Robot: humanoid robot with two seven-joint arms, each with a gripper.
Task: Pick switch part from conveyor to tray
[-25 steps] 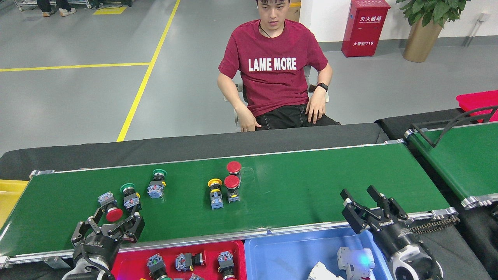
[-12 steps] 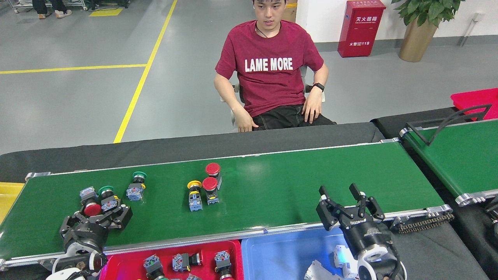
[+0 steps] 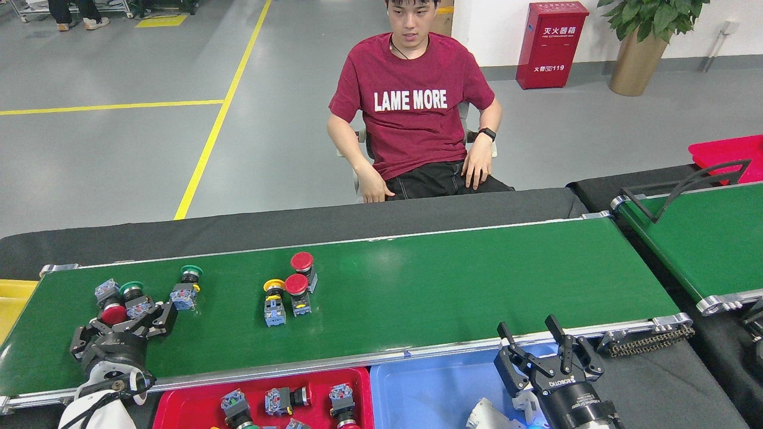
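Observation:
The conveyor (image 3: pixel 453 280) is a long green belt with silver rails and a black chain at its right end. Several switch parts lie on its left half. My left gripper (image 3: pixel 122 323) rests on the belt at the far left, open, with a red-capped switch part (image 3: pixel 113 314) between its spread fingers. A green-capped part (image 3: pixel 132 293) lies just behind it, another green one (image 3: pixel 187 285) to its right. A yellow-capped part (image 3: pixel 274 302) and two red-capped ones (image 3: pixel 297 286) sit further right. My right gripper (image 3: pixel 527 335) is open and empty over the near rail.
A red tray (image 3: pixel 179 408) with several switch parts and a blue tray (image 3: pixel 429 387) with white parts sit at the near edge. A person sits behind the belt, hands on thighs. A second green belt (image 3: pixel 709 238) stands at the right. A yellow bin (image 3: pixel 12 298) is at far left.
All switch parts have drifted left on the belt. My left gripper moved left and forward around the red-capped part. My right gripper drew back toward the blue tray.

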